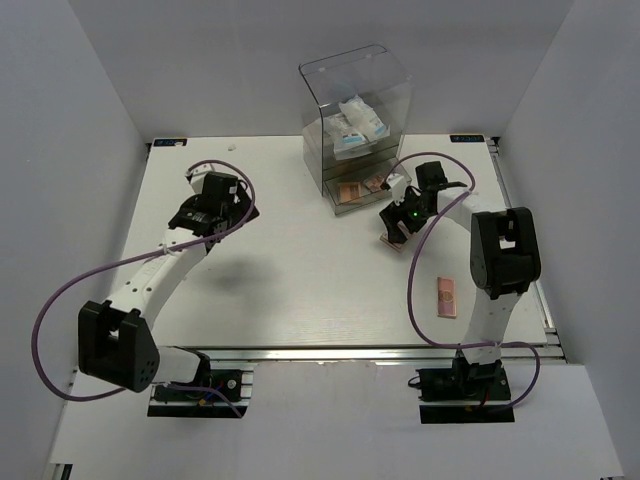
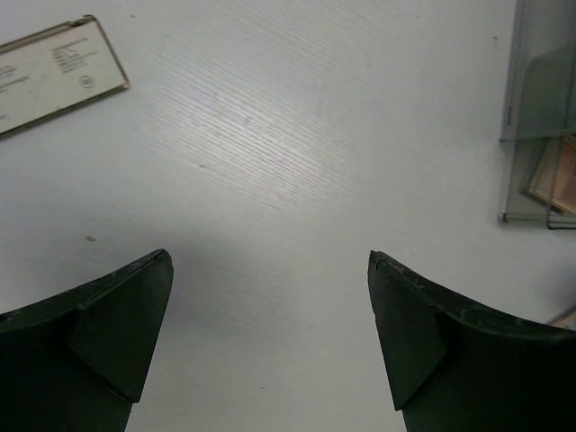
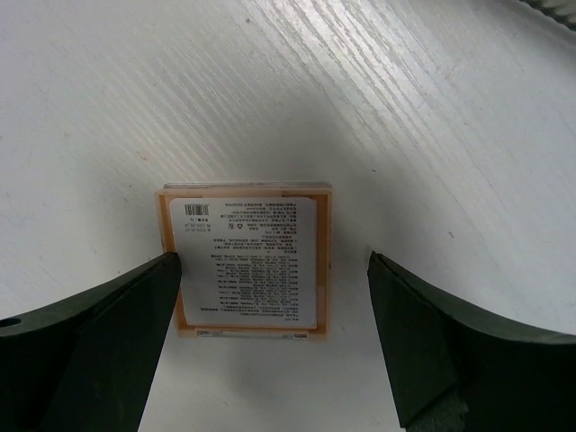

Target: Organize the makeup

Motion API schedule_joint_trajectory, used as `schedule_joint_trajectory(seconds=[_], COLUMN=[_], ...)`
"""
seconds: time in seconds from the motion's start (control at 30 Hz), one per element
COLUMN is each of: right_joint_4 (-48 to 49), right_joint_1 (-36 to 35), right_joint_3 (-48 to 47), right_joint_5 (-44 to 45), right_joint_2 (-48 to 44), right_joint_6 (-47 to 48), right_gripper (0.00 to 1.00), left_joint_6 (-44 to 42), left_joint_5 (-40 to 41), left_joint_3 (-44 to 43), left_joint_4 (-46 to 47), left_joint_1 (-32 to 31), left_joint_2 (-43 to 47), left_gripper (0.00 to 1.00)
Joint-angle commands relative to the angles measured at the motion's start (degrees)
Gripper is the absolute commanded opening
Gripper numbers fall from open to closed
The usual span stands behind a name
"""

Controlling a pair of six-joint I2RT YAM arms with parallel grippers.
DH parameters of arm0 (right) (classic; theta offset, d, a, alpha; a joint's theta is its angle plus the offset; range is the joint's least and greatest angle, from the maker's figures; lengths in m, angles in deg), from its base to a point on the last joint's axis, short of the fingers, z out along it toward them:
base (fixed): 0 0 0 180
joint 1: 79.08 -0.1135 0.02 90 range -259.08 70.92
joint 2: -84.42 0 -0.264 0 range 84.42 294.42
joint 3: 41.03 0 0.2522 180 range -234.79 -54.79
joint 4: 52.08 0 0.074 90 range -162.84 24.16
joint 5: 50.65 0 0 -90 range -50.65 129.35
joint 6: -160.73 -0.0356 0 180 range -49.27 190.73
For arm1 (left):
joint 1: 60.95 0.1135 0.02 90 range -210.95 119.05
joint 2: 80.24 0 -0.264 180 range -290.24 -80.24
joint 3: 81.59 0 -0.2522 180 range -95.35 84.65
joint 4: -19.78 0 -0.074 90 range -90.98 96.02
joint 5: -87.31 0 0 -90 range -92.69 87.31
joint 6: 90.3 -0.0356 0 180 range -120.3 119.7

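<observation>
Looking at this one, I'd say the job is sitting somewhere around halfway. The clear acrylic box point(image 1: 355, 110) at the back of the worktop point(image 1: 270, 280) is already holding the white packets point(image 1: 355, 128) on its upper level and a couple of pinkish palettes point(image 1: 352, 192) in the bottom drawer, but at least three flat ones are lying outside it. One long palette point(image 1: 446, 297) is lying near the right arm's base, well apart from the box. A label-up palette point(image 3: 247, 261) is lying right between the fingers of the right hand point(image 3: 273, 270), which is spread wide and not squeezing it yet: one finger is looking like it's touching the edge, the other is standing clear. The left hand point(image 2: 270, 261) is hanging fully released over bare worktop, gripping nothing, with a third palette point(image 2: 49, 72) lying off to its side. As for writing, the right one's back label is showing a barcode plus rows of tiny print, the left one's a few lines and a small round mark, all too small to read, so I'm not making out any brand.
</observation>
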State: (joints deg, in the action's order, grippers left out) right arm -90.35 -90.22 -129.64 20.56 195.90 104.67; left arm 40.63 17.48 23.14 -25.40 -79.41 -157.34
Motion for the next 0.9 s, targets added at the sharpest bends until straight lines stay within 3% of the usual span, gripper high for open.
schedule_joint_trajectory(seconds=[0.0, 0.27, 0.53, 0.87], right_joint_4=[-2.47, -6.07, -7.74, 0.59], right_joint_1=[-0.55, -0.55, -0.55, -3.62], right_joint_3=[1.37, -1.79, -3.55, 5.66], right_joint_5=[0.42, -4.76, -8.72, 2.6], right_joint_2=[-0.83, -0.83, 0.32, -2.05], right_joint_6=[1.05, -3.69, -5.81, -1.06], right_gripper=[0.89, 0.89, 0.89, 0.89], left_joint_6=[-4.1, -6.83, -5.24, -6.91], left_joint_5=[3.48, 2.87, 0.84, 4.09], left_joint_3=[0.34, 0.52, 2.36, 2.54], left_joint_4=[-4.61, -5.32, -4.26, -6.11], left_joint_1=[2.37, 6.68, 7.03, 8.0], left_joint_2=[2.22, 3.54, 4.06, 4.41], left_gripper=[0.98, 0.98, 0.98, 0.98])
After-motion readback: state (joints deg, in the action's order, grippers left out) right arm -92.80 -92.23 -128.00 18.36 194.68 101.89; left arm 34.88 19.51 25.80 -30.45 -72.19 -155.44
